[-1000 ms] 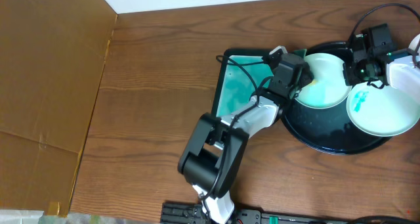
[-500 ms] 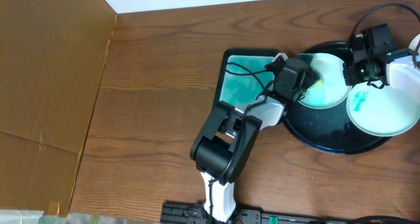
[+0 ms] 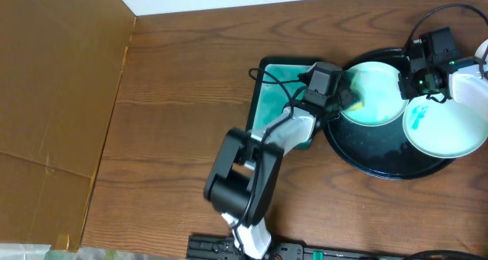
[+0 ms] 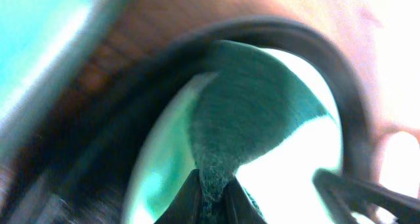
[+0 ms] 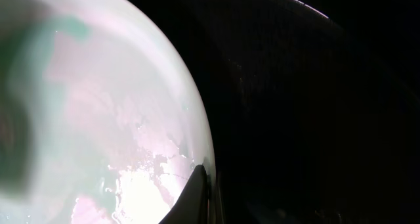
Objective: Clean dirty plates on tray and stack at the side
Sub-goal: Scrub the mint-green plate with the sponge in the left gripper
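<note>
A pale mint plate (image 3: 377,96) lies on the round black tray (image 3: 381,162). My left gripper (image 3: 349,97) is shut on a teal-green sponge (image 4: 252,112) and presses it on that plate's left part (image 4: 289,178); its fingers (image 4: 211,199) pinch the sponge's edge. My right gripper (image 3: 409,83) is shut on the same plate's right rim; in the right wrist view the fingers (image 5: 205,188) clamp the pale plate (image 5: 98,119). A second mint plate (image 3: 448,129) with a teal smear (image 3: 415,123) overlaps the tray's right side. A white plate (image 3: 474,88) shows at the right edge.
A rectangular teal dish (image 3: 276,100) sits left of the tray, under my left arm. A brown cardboard sheet (image 3: 53,100) covers the table's left side. A black cable (image 3: 450,12) loops above the right arm.
My left gripper has slid the sponge leftward across the plate, toward its left rim. The left arm's elbow has swung left. The right gripper and plates have not moved.
</note>
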Available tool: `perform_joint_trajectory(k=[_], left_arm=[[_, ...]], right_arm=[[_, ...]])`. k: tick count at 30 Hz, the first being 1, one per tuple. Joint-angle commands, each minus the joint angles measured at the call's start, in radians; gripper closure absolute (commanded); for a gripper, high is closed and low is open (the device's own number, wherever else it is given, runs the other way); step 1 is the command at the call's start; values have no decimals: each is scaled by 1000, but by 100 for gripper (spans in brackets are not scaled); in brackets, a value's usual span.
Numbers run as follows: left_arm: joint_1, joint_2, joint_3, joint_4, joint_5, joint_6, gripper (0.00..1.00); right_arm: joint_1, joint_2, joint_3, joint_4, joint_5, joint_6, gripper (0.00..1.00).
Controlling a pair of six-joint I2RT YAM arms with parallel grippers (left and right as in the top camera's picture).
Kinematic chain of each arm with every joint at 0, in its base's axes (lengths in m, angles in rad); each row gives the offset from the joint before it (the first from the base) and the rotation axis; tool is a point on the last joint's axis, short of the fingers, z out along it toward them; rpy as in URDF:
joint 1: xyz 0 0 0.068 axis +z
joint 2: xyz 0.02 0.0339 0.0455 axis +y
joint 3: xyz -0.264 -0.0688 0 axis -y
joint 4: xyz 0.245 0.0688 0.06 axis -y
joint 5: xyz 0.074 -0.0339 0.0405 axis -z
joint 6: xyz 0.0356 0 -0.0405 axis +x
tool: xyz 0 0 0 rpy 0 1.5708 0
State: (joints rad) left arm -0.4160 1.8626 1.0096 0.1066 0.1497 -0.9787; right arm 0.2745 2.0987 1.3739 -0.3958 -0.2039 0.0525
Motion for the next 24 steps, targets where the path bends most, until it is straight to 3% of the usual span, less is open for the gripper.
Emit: perform_joint_trajectory(k=[1, 5, 9, 19, 24], left_arm=[[-51, -81, -3, 4, 34, -58, 93], [-114, -61, -3, 14, -58, -181, 93], [-147, -37, -3, 42, -213, -195, 92], [-151, 125, -3, 293, -203, -212, 89], [-152, 159, -3, 290, -191, -227, 89]], right_arm=[[8, 25, -29, -31, 54, -5, 99], [8, 25, -29, -32, 53, -4, 99], [8, 25, -29, -32, 53, -4, 99], [8, 25, -29, -31, 53, 3, 99], [8, 25, -29, -32, 53, 3, 99]])
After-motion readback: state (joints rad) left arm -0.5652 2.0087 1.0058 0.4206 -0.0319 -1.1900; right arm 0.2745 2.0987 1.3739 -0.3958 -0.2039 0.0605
